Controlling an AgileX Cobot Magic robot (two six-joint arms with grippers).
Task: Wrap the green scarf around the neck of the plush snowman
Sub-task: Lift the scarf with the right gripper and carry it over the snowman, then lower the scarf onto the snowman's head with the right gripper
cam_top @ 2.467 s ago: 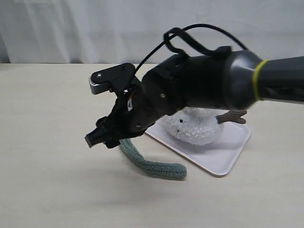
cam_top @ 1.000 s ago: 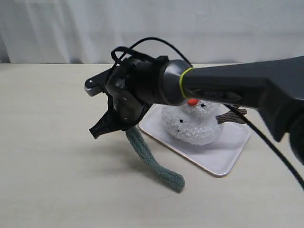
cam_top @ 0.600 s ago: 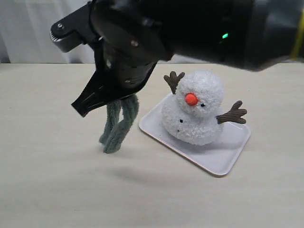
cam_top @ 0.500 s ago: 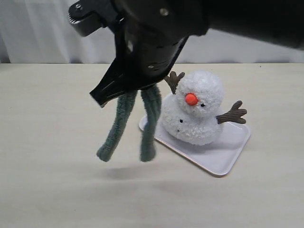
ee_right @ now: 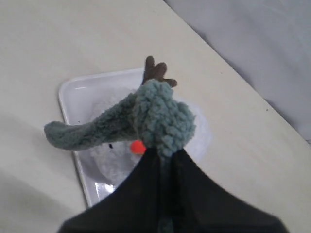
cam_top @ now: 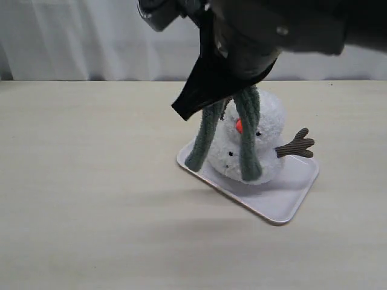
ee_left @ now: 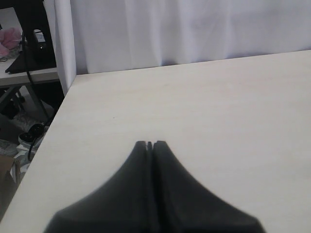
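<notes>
My right gripper (cam_top: 202, 99) hangs high over the tray, shut on the middle of the green scarf (cam_top: 248, 139). The scarf droops from it in two loose strands in front of the plush snowman (cam_top: 269, 154). One strand crosses its face beside the orange nose, and the other hangs by its left side. In the right wrist view the scarf (ee_right: 160, 116) bunches at my gripper (ee_right: 165, 151), above the snowman (ee_right: 112, 162). The neck crease (cam_top: 270, 138) shows bare to the right of the strands. My left gripper (ee_left: 149, 144) is shut and empty, over bare table.
The snowman stands on a white tray (cam_top: 289, 202) on the pale wooden table. Its brown branch arm (cam_top: 295, 145) sticks out to the right. A white curtain hangs behind. The left wrist view shows the table's edge (ee_left: 58, 116) with clutter beyond.
My right gripper has lifted the scarf off the table left of the tray. It has carried it up and to the right, so the strands now hang over the snowman's front.
</notes>
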